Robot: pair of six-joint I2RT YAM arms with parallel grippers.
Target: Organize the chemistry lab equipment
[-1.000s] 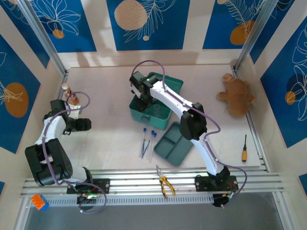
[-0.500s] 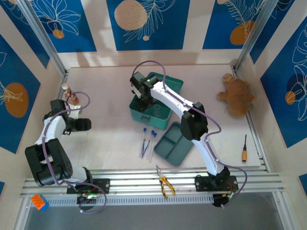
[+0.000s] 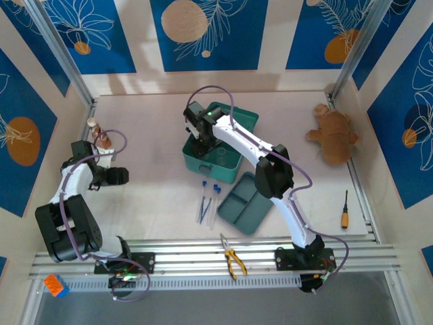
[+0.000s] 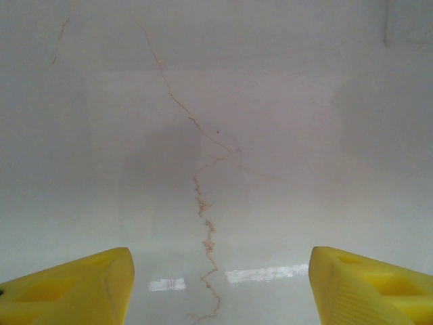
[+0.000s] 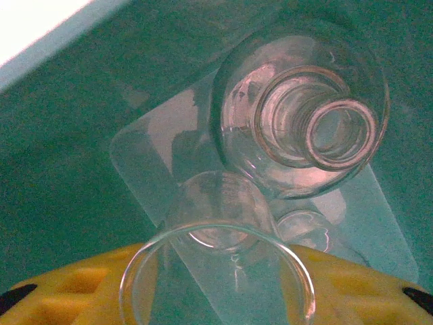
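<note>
The pale counter point(image 3: 149, 196) carries everything. The largest thing on it is an open green bin point(image 3: 242, 120) near the middle back. A flat green divided tray point(image 3: 245, 203) lies just in front of the bin and to its right. A brown plush toy point(image 3: 333, 137) sits well apart by the right wall. The right arm reaches forward and down into the bin. On the bin floor lies a clear plastic rack point(image 5: 155, 156), and a round-bodied clear glass flask point(image 5: 301, 118) stands upright on it. A second clear glass vessel point(image 5: 216, 244) stands mouth-up right at the right end effector point(image 5: 216, 271). Its rim lies between the yellow fingers point(image 5: 74, 284), but I cannot tell whether the fingers press on the glass or stand clear of it. At the left side of the counter, the left end effector point(image 4: 220, 271) hangs over bare surface, its two yellow fingers spread apart with nothing between them. Slender test tubes point(image 3: 206, 201) with blue caps lie side by side on the counter, between the bin and the near rail and just left of the tray. Yellow-handled pliers point(image 3: 233, 261) rest on the near rail. A small screwdriver point(image 3: 344, 211) lies by the right edge.
</note>
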